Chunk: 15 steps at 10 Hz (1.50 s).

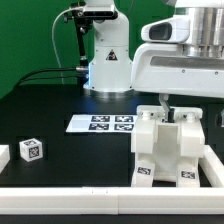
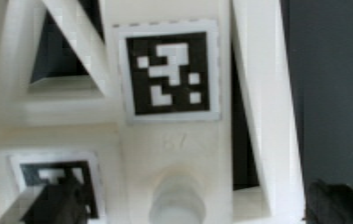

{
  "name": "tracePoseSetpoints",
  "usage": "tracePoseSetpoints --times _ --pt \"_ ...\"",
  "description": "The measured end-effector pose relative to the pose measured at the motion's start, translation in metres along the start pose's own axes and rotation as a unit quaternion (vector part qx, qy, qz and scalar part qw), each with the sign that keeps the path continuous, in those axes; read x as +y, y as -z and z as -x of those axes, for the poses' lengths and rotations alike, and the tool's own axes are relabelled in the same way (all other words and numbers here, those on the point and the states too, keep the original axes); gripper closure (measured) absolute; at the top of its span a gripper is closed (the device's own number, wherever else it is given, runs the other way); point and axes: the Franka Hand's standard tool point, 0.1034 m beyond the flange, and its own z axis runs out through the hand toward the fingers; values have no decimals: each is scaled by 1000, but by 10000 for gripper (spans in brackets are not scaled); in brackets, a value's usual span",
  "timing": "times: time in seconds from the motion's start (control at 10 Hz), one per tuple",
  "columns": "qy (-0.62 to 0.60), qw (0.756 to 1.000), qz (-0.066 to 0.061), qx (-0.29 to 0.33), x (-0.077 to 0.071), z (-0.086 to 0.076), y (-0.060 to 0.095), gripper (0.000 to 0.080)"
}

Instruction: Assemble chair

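Bearing black-and-white square tags [image 2: 166, 78]: chair [image 1: 170, 150].

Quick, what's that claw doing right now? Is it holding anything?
Gripper: open, fingers spread either side of a post of the chair, gripping nothing.

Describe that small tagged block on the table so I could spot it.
Take the black table, then look toward the exterior view's left, far from the chair assembly. The small white block stands there, cube-like, one black-and-white tag facing front, unlike the flat marker board.
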Motion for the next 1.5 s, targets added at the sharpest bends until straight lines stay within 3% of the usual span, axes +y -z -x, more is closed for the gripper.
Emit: tracePoseSetpoints --times 0.2,0.3,0.6,0.9,1.0,1.1,1.3,1.5 --pt "1 1000 1 -6 1 2 2 153" --pt "3 999 5 -33 4 8 17 151" --pt "14 998 -13 -61 5 24 88 151" --pt "13 998 -13 -60 5 24 85 151" --pt "5 998 -19 -64 5 28 84 151" --pt "-6 997 -30 -71 6 40 83 151" --pt "-19 994 -42 -98 5 80 82 151" --pt "-14 997 -19 -79 1 93 81 151"
